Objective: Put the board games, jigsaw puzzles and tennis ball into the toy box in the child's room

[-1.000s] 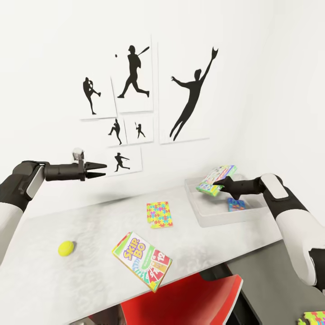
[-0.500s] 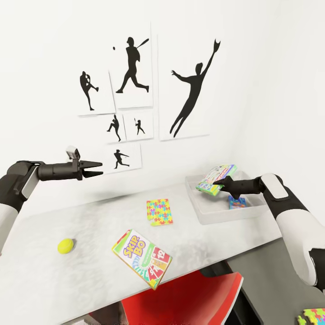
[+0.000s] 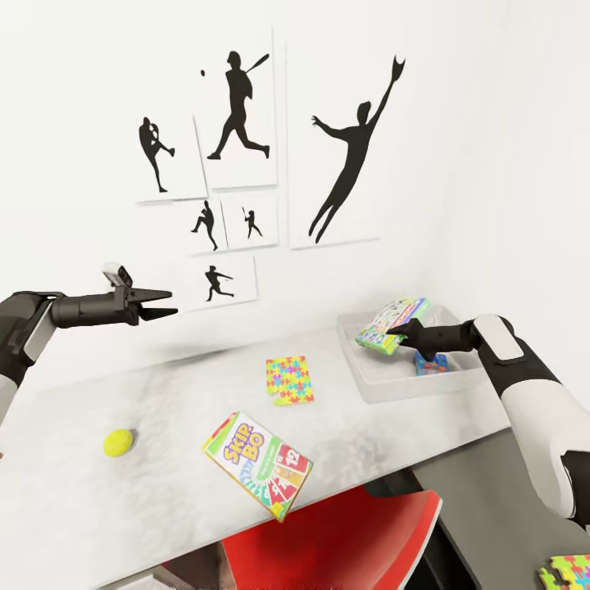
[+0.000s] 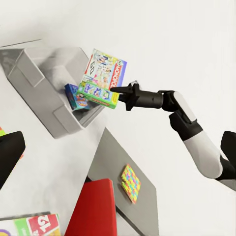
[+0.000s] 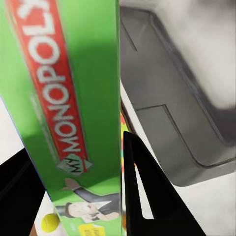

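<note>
Green-edged Monopoly board game box (image 3: 393, 324) with red band, between black fingers (image 3: 407, 331). Yellow-green fuzzy tennis ball (image 3: 118, 442). Multicolour flat jigsaw square (image 3: 288, 380), pale grey plastic toy box (image 3: 385, 385).

Glossy printed cardboard Monopoly box (image 5: 64, 113); matt grey plastic toy box (image 3: 385, 381)

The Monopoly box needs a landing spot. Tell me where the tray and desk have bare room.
The pale grey toy box has bare floor on its left side; its right side holds a small blue game box. The white desk top is bare between yellow-green tennis ball, multicolour jigsaw square and SKIP-BO box, which overhangs the front edge.
</note>
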`<state>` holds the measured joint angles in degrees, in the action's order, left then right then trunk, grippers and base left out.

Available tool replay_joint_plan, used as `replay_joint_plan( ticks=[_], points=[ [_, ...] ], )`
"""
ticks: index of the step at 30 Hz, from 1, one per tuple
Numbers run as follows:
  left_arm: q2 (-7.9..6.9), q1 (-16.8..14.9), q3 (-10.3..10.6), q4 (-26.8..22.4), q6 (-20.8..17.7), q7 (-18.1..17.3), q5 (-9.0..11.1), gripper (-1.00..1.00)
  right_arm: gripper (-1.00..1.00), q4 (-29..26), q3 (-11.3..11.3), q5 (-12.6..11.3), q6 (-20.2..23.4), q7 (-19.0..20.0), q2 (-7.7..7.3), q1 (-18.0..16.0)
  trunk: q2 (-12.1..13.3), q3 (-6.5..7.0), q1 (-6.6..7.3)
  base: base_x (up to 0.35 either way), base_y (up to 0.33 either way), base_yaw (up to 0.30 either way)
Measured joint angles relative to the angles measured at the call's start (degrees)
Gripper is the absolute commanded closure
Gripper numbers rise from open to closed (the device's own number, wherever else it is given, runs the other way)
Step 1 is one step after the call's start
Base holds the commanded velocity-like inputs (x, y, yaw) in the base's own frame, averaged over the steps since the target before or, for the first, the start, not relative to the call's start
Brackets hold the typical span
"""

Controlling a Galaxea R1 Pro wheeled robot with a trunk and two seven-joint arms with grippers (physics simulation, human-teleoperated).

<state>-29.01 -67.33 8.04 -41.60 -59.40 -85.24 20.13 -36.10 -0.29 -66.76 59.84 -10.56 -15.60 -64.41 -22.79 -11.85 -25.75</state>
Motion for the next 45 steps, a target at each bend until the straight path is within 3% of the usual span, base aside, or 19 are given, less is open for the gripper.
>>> replay_joint_plan(
  ticks=[17,45],
  points=[
    [-3.00,0.0,-0.2,-0.1,0.0,-4.4,0.2,-1.00,1.00,-0.2,0.0,0.1,0.0,0.0,-0.09,-0.5,0.0,-1.61,0.00,0.000,0.000,0.000],
    [-3.23,-0.1,-0.2,-0.2,0.0,-4.4,0.2,-1.00,1.00,-3.2,-0.2,-0.1,0.0,0.3,-1.15,-0.6,0.0,-4.26,0.00,0.000,0.000,0.000]
  ],
)
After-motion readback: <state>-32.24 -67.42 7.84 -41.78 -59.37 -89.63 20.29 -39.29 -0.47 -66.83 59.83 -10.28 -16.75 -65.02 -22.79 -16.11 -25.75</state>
